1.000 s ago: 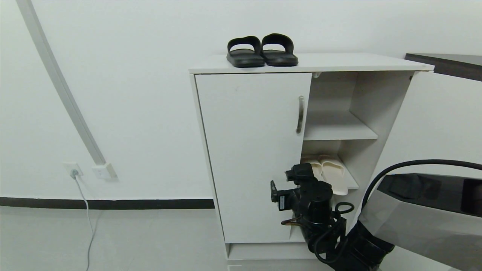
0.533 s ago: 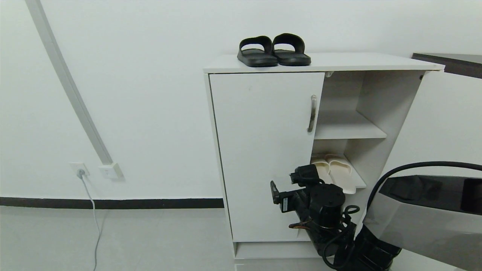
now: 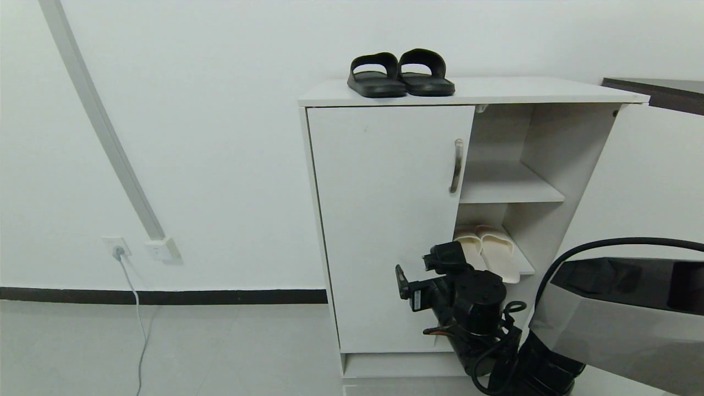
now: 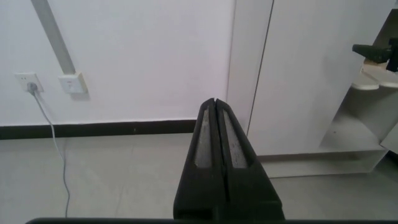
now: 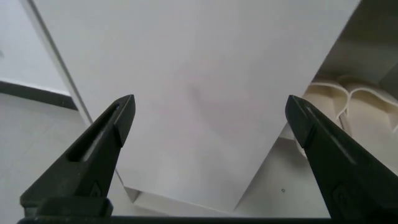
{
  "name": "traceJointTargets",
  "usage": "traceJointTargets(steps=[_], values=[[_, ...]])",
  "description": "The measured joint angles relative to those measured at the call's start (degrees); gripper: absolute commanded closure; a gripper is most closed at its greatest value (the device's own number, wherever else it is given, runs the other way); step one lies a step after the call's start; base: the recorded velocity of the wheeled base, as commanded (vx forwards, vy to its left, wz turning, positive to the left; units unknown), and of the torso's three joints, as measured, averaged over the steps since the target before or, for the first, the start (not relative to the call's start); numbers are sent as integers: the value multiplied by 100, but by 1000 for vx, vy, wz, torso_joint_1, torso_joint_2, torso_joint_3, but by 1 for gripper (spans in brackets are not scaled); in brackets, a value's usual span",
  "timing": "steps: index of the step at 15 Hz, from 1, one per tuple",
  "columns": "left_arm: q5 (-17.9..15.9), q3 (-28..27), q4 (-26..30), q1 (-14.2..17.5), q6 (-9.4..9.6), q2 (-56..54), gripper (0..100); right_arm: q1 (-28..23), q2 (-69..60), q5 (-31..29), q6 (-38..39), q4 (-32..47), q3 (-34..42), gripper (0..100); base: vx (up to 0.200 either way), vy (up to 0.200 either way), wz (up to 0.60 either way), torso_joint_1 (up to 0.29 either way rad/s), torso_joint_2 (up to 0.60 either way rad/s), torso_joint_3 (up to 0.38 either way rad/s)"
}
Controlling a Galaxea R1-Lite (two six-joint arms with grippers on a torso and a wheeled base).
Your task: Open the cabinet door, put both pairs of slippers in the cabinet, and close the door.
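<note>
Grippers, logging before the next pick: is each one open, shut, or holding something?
Left gripper: shut, holding nothing.
Right gripper: open, empty, facing the closed white cabinet door.

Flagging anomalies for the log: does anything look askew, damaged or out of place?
Nothing damaged or spilled. The cream slippers on the lower shelf poke past its front edge; the black slippers sit paired on the cabinet top.
</note>
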Motion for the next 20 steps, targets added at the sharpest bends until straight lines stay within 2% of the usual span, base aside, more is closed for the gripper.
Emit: traceJointTargets(steps=[6,12,20], values=[[2,0,2,0,2,0,100,9,15,189,-24,-37,118,0,0,0,0,1,-10,-31],[-5,0,-2,-2,16,0,100,9,23,191,-24,-48,118,0,0,0,0,53,-404,-337],[-5,2,0,-2,17,0,100,-20,22,187,-22,-69,156,0,0,0,0,136,-466,-339]])
